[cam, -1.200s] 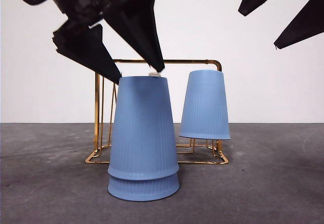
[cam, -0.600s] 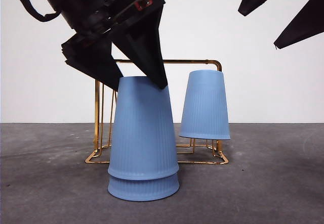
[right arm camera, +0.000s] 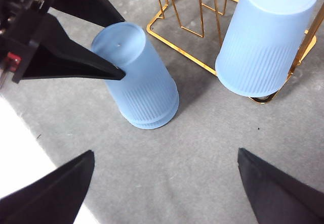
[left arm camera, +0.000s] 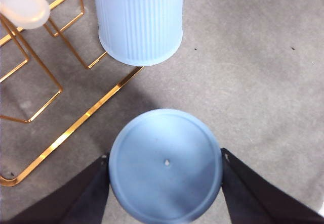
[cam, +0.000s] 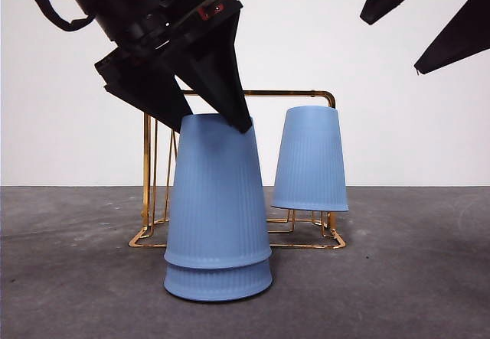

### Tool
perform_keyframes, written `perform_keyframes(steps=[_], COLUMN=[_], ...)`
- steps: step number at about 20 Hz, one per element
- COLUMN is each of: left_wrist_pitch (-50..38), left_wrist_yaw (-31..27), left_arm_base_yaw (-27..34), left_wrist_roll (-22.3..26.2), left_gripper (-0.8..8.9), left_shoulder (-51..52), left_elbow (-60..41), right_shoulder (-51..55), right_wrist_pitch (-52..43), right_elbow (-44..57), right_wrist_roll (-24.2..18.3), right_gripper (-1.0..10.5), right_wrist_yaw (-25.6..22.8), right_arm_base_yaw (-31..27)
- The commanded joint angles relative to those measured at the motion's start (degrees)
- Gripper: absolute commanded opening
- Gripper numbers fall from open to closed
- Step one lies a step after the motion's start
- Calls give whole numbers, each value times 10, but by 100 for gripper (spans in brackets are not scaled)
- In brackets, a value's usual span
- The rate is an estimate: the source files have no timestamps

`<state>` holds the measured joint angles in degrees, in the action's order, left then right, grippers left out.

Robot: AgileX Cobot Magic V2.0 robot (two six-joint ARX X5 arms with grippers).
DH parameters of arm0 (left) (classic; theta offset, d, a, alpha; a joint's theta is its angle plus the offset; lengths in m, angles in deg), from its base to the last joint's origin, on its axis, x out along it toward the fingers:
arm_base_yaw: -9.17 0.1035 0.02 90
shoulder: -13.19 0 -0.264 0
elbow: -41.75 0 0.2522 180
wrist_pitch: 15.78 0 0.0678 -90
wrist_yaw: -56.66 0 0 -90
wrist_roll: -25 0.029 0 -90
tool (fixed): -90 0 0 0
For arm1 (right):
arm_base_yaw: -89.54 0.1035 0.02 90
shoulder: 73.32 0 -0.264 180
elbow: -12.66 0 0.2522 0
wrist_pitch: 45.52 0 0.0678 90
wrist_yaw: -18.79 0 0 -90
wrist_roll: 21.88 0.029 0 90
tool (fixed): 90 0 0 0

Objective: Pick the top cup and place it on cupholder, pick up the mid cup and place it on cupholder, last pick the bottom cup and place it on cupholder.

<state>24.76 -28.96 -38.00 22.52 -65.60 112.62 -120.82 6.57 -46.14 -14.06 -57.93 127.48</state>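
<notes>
Two blue cups stand nested upside down on the grey table point(cam: 61, 278), the mid cup point(cam: 217, 193) sleeved over the bottom cup point(cam: 218, 281), whose rim band shows beneath it. From the upper left of the front view the left gripper point(cam: 214, 123) comes down over this stack, its two black jaws set one on each side of the mid cup's upturned base. In the left wrist view the left gripper point(left arm camera: 165, 166) has a jaw touching each side of that round base point(left arm camera: 165, 163), so it is clenched on the mid cup; the stack stands on the table with the mid cup fully seated. Just behind the stack, and running on to its right, stands the gold cupholder point(cam: 145, 171), its wire base on the table and its handle frame rising above cup height. A white-tipped prong point(left arm camera: 23, 6) of it shows bare in the left wrist view. On the right part of the cupholder a third blue cup, the top cup point(cam: 310, 159), hangs upside down over a prong, its rim clear of the table. At the upper right of the front view hangs the right gripper point(cam: 425, 21), well apart from everything; in its own view the right gripper point(right arm camera: 164, 183) has its jaws spread wide and holds nothing.
</notes>
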Motion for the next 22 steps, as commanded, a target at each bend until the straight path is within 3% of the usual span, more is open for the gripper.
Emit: perform_keyframes(steps=[1, 15, 19, 22], left_wrist_pitch=[-2, 4, 4, 3], left_wrist_yaw=[6, -15, -76, -167], left_arm_base_yaw=[-9, -8, -8, -7], left_wrist_roll=[-6, -17, -24, -25], left_gripper=[175, 143, 143, 143], left_shoulder=[4, 166, 231, 266], left_elbow=[10, 15, 15, 16], right_shoulder=[-3, -3, -3, -3], right_wrist_pitch=[-6, -10, -13, -15], right_elbow=[0, 0, 0, 0], right_wrist_roll=[3, 1, 1, 1], right_gripper=[450, 450, 450, 450], right_wrist_yaw=[-2, -2, -2, -2], right_arm_base_yaw=[6, 6, 6, 6])
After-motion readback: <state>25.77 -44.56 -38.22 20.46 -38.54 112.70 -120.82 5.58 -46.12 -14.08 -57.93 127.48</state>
